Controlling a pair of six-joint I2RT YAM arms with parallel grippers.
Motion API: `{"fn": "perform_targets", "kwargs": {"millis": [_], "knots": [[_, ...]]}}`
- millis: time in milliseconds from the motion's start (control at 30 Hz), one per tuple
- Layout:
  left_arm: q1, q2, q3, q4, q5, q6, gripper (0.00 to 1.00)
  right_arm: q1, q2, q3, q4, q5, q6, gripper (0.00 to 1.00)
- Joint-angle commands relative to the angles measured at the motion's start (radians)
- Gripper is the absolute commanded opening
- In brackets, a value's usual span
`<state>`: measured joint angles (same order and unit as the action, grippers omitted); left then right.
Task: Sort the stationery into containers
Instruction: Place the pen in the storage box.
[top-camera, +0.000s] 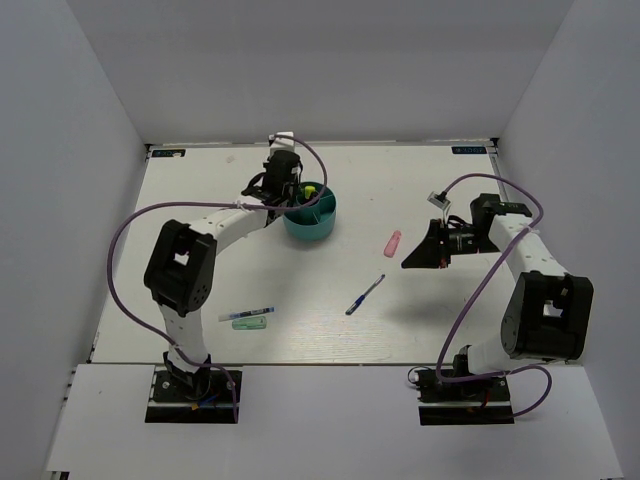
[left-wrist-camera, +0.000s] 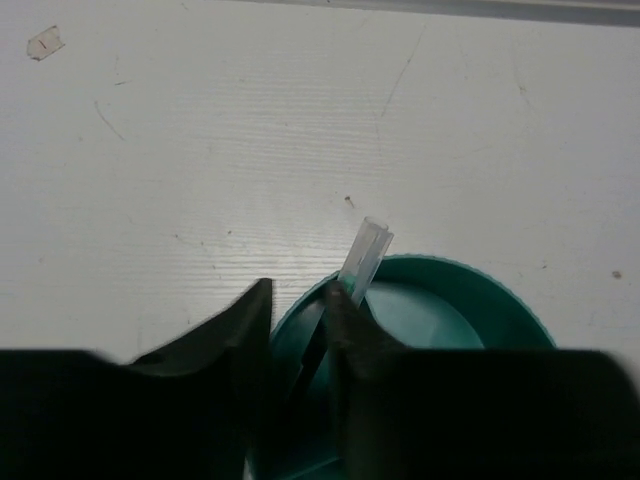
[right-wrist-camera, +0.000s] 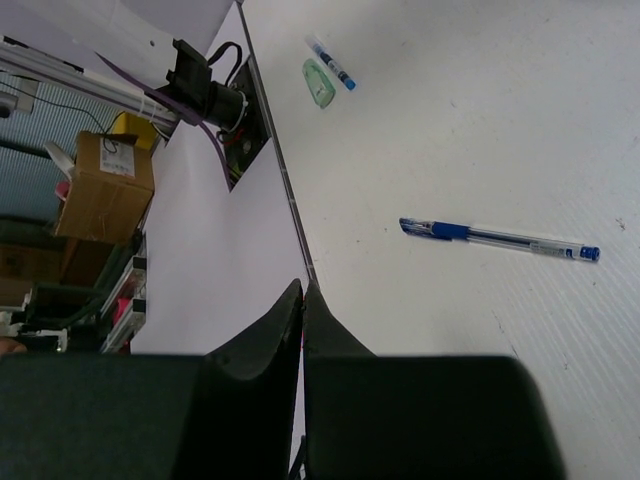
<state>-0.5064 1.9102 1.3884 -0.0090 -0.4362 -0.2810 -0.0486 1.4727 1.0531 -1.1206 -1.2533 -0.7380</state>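
The round teal organizer (top-camera: 312, 222) stands at the back centre, with a yellow-capped marker (top-camera: 310, 189) in it. My left gripper (top-camera: 291, 188) hangs over its left rim. In the left wrist view the jaws of my left gripper (left-wrist-camera: 300, 292) stand apart over the organizer (left-wrist-camera: 470, 300). A clear-and-green pen (left-wrist-camera: 367, 252) stands in it, leaning by the right finger. My right gripper (top-camera: 408, 262) is shut and empty above the table, also seen in the right wrist view (right-wrist-camera: 303, 288). A pink highlighter (top-camera: 392, 243) lies just left of it.
A blue pen (top-camera: 365, 294) lies mid-table, also seen in the right wrist view (right-wrist-camera: 500, 238). Another blue pen (top-camera: 246, 314) and a mint-green marker (top-camera: 250, 324) lie at the front left, and show in the right wrist view (right-wrist-camera: 320, 82). White walls enclose the table.
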Motion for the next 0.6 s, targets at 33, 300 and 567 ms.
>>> {"fn": "perform_targets", "kwargs": {"millis": [33, 300, 567], "knots": [[-0.012, -0.17, -0.028, -0.022, -0.022, -0.006, 0.18, -0.011, -0.008, 0.041, -0.036, -0.035, -0.027, 0.03], [-0.011, -0.423, -0.031, -0.799, -0.139, -0.511, 0.5, -0.002, -0.066, -0.005, 0.186, 0.196, 0.261, 0.55], [0.085, -0.718, -0.389, -1.145, 0.152, -1.117, 0.75, 0.124, -0.135, -0.038, 0.468, 0.848, 0.384, 0.0]]}}
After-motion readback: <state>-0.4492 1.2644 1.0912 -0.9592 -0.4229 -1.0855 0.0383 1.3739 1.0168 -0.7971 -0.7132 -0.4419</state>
